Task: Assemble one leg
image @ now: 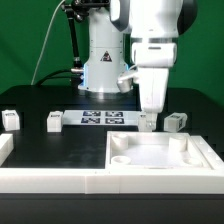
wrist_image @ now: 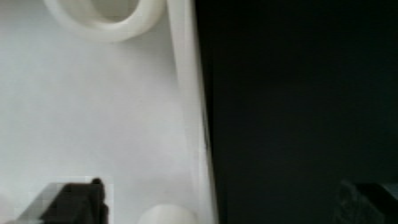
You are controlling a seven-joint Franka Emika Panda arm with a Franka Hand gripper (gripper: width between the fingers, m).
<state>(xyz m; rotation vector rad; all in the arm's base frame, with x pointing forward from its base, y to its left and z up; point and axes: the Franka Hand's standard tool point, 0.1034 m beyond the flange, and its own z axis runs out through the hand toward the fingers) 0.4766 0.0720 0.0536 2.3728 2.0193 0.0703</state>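
Leg closest to the tool lies on its side on the black table. In the exterior view it is just behind the fingertips; I cannot tell whether they touch. In the wrist view I read the jaws as spread wide. One dark fingertip is over the white plate and the other over bare table, with nothing clamped between them. A second leg lies on its side at 3 o'clock of the gripper. A third leg and a fourth leg lie on their sides at 9 o'clock, beyond the marker board. The white plate lies at 6 o'clock of the nearest leg, just beside it.
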